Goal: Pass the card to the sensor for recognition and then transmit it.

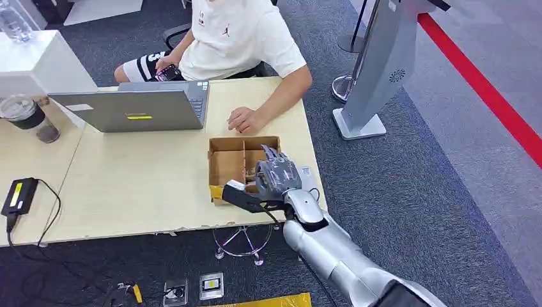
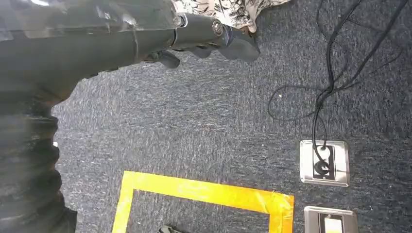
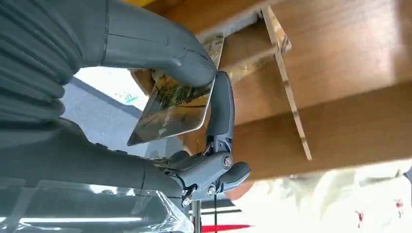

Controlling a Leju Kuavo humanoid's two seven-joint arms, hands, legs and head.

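Right hand (image 3: 194, 121) has the glossy printed card (image 3: 172, 109) pinched between the thick grey thumb and a dark finger, right over the brown cardboard divided box (image 1: 225, 158) at the near right end of the pale wooden counter (image 1: 140, 185). My worry: it's gripped near one edge, so it could pivot or slip out, or snag a divider coming up. Card looks thin, stiff and shiny with a colourful picture. Left hand (image 2: 214, 36) hangs over the carpet, fingers open, holding nothing.
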